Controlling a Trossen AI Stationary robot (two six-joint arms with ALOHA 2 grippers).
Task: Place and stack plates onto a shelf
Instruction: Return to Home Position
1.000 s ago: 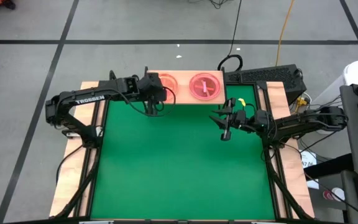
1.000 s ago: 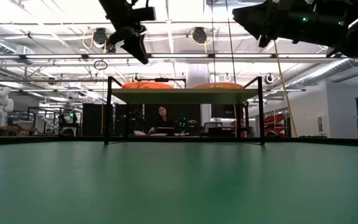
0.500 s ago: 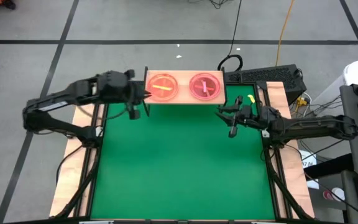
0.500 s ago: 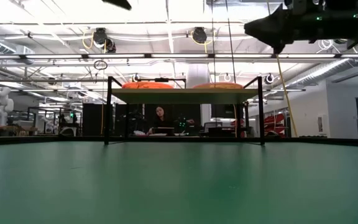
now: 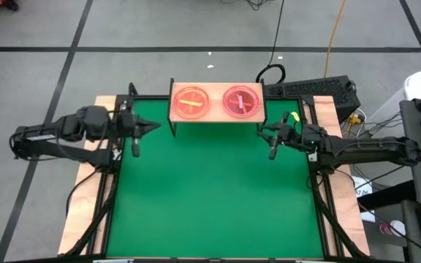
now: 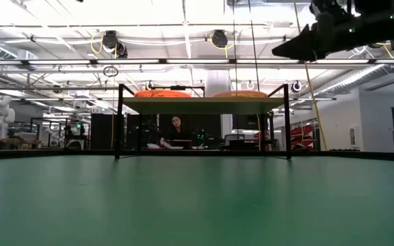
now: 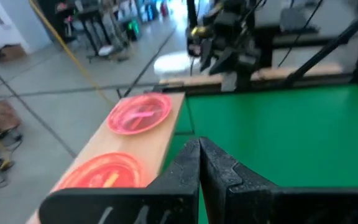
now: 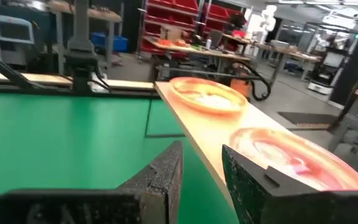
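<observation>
Your left gripper [image 5: 150,126] has drawn back from the shelf [image 5: 215,109] to the left edge of the mat [image 5: 210,197], fingers together; the right gripper [image 5: 269,141] hangs off the shelf's right end, fingers apart; orange plates [image 5: 190,101] and pink plates [image 5: 241,101] sit stacked side by side on the shelf; only the low view shows both stacks edge-on.

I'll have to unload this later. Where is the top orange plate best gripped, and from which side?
Probably its rim nearest the green mat, approached from above: the orange plate lies flat, topmost, on the shelf, leaving only the thin edge to pinch.
</observation>
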